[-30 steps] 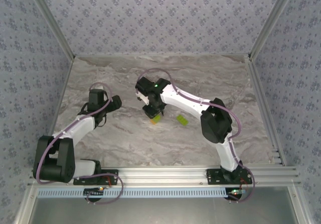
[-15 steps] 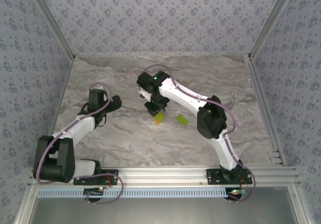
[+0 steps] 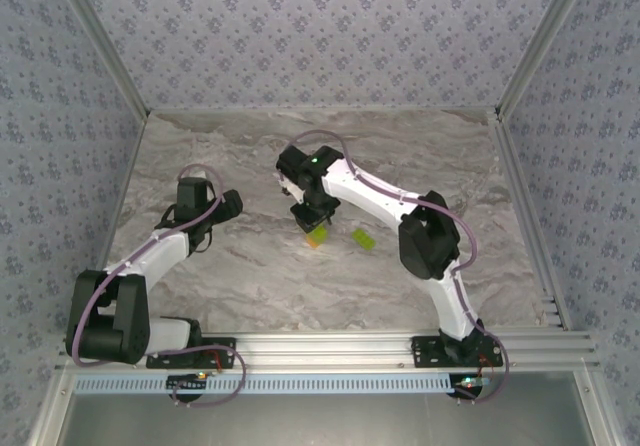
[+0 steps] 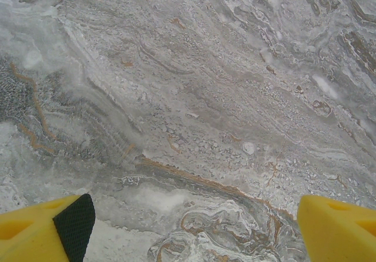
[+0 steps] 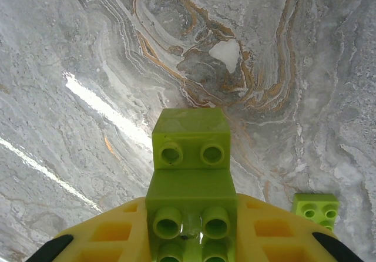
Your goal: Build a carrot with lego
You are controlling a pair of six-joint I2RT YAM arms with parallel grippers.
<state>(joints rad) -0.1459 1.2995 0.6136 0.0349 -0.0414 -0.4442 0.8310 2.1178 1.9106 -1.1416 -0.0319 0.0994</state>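
Marbled desk (image 3: 260, 286) lay bare around the left tool (image 3: 230, 204), released, well clear of the left edge. At centre, the right tool (image 3: 312, 224) clenched the carrot (image 3: 316, 237); a loose green lego brick (image 3: 362, 238) sat just right of it, with open desk beyond.

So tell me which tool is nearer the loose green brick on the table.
Right. The right tool, shut on the lego stack, is close beside the loose green brick; the left tool, open, is much farther, beyond the right tool.
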